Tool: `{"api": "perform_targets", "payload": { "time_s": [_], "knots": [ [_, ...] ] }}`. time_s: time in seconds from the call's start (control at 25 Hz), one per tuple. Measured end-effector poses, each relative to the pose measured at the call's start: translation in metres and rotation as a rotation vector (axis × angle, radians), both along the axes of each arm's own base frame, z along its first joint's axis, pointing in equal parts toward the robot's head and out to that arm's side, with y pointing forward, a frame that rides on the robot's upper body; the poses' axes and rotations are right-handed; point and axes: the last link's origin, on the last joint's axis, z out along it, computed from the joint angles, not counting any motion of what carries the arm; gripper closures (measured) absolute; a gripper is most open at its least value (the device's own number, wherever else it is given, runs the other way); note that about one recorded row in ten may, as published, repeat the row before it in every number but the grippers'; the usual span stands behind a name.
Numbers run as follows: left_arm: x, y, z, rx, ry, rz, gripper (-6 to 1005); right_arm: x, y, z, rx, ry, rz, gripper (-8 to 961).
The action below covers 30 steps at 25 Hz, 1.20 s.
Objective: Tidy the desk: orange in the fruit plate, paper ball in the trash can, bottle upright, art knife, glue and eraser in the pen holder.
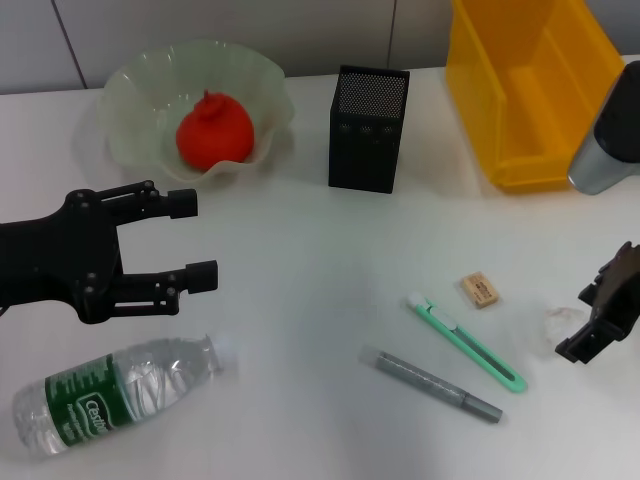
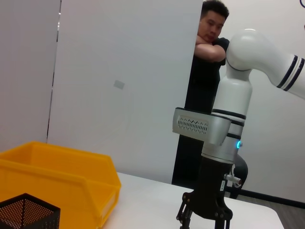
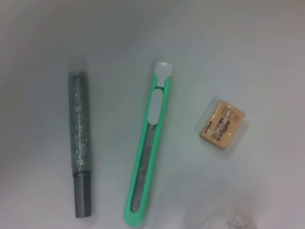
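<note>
The orange (image 1: 213,133) lies in the pale green fruit plate (image 1: 130,85) at the back left. The clear bottle (image 1: 110,395) lies on its side at the front left. My left gripper (image 1: 195,238) is open and empty, just above and behind the bottle. The green art knife (image 1: 465,342), the grey glue stick (image 1: 437,385) and the tan eraser (image 1: 480,290) lie on the table at the front right; all three also show in the right wrist view: art knife (image 3: 147,152), glue stick (image 3: 80,143), eraser (image 3: 222,124). The white paper ball (image 1: 563,318) lies beside my open right gripper (image 1: 592,322).
The black mesh pen holder (image 1: 368,128) stands at the back centre. A yellow bin (image 1: 530,90) stands at the back right and also shows in the left wrist view (image 2: 57,176). A person stands behind the table in the left wrist view (image 2: 209,43).
</note>
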Motion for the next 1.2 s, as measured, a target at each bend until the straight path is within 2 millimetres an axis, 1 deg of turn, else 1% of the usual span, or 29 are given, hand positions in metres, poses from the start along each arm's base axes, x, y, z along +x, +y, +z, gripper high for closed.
{"api": "perform_targets", "payload": {
  "time_s": [0.44,0.88,1.08,1.2],
  "knots": [
    [0.001,0.001,-0.003,-0.001,0.002,0.0,161,0.008,0.004,-0.009,0.003,-0.001,-0.014,159],
    [0.002,0.002,-0.004,-0.002,0.005,0.0,162,0.008,0.005,-0.014,-0.009,-0.018,-0.013,171],
    [0.003,0.002,-0.006,-0.004,0.002,0.001,162,0.008,0.005,-0.013,-0.005,-0.018,-0.016,335],
    [0.003,0.001,-0.007,-0.005,0.002,0.001,163,0.006,0.005,-0.012,-0.005,-0.018,-0.01,404]
  ]
}}
